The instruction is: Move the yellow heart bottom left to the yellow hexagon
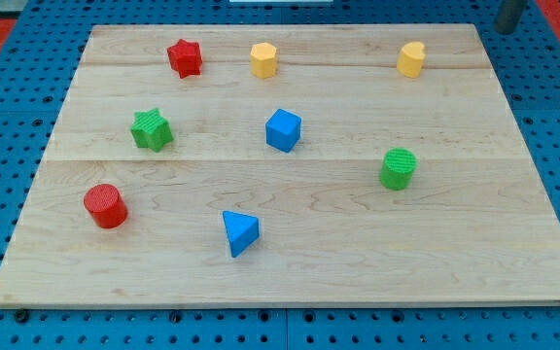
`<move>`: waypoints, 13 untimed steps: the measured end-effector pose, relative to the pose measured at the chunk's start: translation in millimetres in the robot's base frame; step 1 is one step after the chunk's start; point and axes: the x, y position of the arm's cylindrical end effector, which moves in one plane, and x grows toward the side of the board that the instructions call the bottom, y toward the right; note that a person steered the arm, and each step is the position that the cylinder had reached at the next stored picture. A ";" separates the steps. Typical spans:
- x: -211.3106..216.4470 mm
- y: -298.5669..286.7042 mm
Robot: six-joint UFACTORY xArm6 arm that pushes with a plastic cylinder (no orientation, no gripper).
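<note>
Pale wooden board [290, 262], near edge first: blue triangular block [239, 232], red cylinder block [106, 205], green cylinder block [398, 168], blue cube block [283, 129], green star block [151, 129]. Far row: red star block [185, 57], yellow hexagon block [263, 59], yellow heart block [411, 58]. Dark rod [509, 14] sits beyond the heart, upper right, apart from it; the tip's end can be made out. The rod carries no jaws and holds nothing.

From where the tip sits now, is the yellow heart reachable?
Probably yes: my tip is just off the board's top right corner, and no block lies between it and the yellow heart.

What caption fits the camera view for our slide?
Yellow heart sits far right of the yellow hexagon on the wooden board; my tip hovers off-board at top right.
</note>
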 end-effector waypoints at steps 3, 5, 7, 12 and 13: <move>59.4 -138.1; 70.3 -225.6; 77.7 -232.5; 85.8 -232.0; 94.1 -273.0</move>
